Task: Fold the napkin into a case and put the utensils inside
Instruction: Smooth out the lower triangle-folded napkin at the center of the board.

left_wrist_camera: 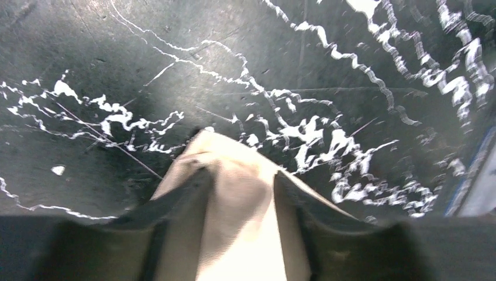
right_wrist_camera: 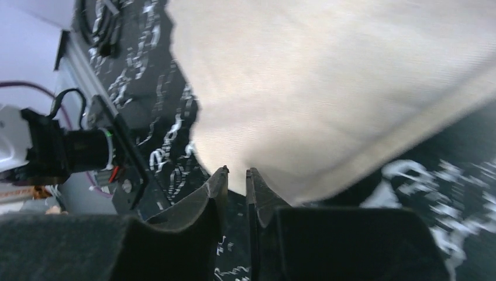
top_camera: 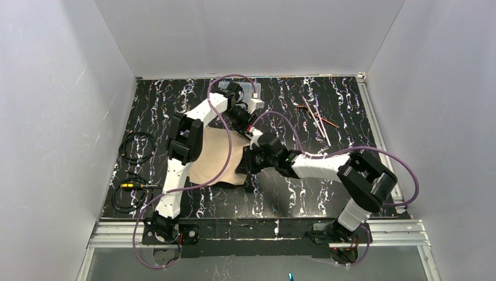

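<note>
The beige napkin [top_camera: 212, 159] lies flat on the black marbled table between the two arms. My left gripper [top_camera: 250, 124] is at its far right corner. In the left wrist view the left gripper [left_wrist_camera: 240, 175] stands open, and a raised corner of the napkin [left_wrist_camera: 225, 149] lies loosely between the fingers. My right gripper [top_camera: 248, 162] is at the napkin's near right edge. In the right wrist view the right gripper [right_wrist_camera: 237, 171] has its jaws a narrow gap apart with the napkin's edge between them. The copper utensils [top_camera: 316, 115] lie at the far right.
Two coiled black cables [top_camera: 137, 146] [top_camera: 127, 193] lie at the table's left side. A small pale box [top_camera: 255, 92] sits at the far edge behind the left wrist. White walls enclose the table, and purple cables loop over both arms.
</note>
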